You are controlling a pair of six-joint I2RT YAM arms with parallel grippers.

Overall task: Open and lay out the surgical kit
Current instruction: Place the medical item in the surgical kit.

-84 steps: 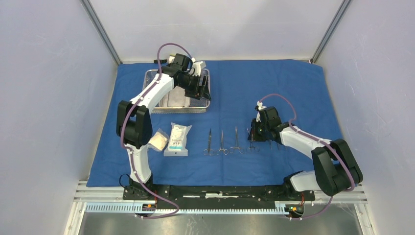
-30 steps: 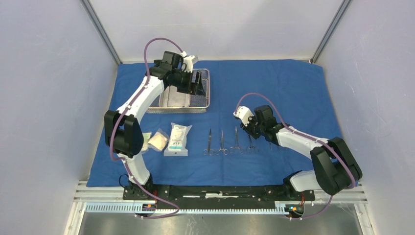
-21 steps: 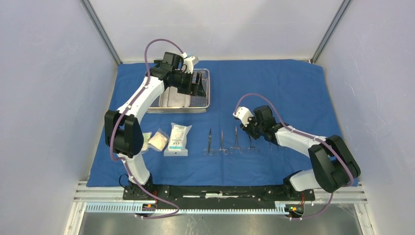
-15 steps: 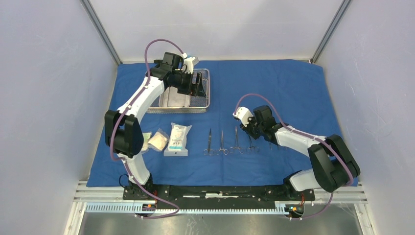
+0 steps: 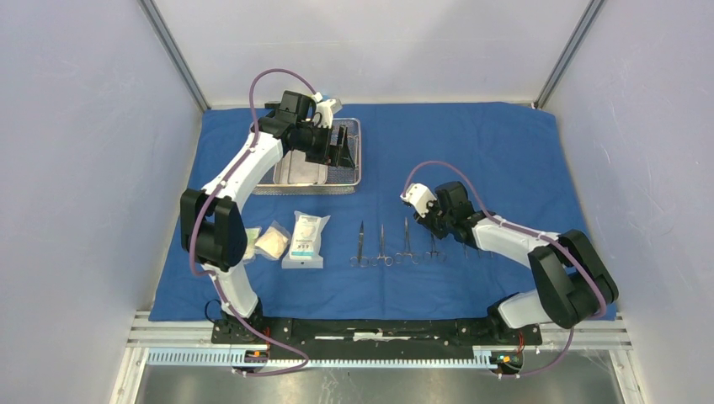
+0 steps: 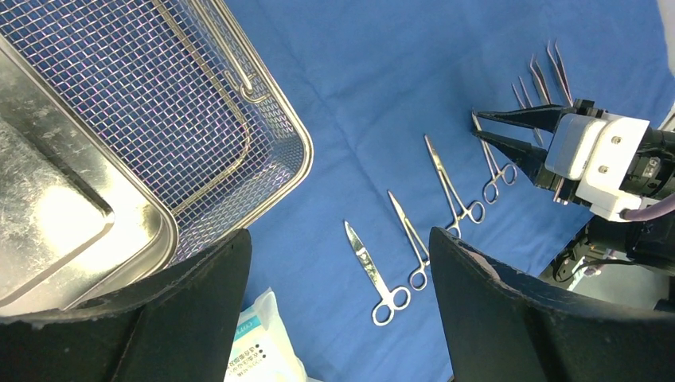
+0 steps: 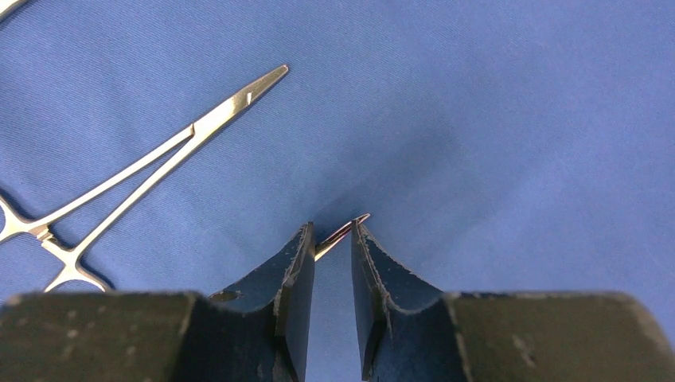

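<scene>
surgical kit (image 5: pixel 471 143): one basket (image 5: pixel 307 188), one pan (image 5: pixel 301 168), three packets (image 5: pixel 305 239); left jaws wide, right jaws narrow around one instrument tip (image 7: pixel 342 231)

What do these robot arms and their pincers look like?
Both the left arm and right arm are white shells with chunky black joints. A purple cable loops along each. The left gripper and right gripper end in black, wedge-shaped fingers.
</scene>
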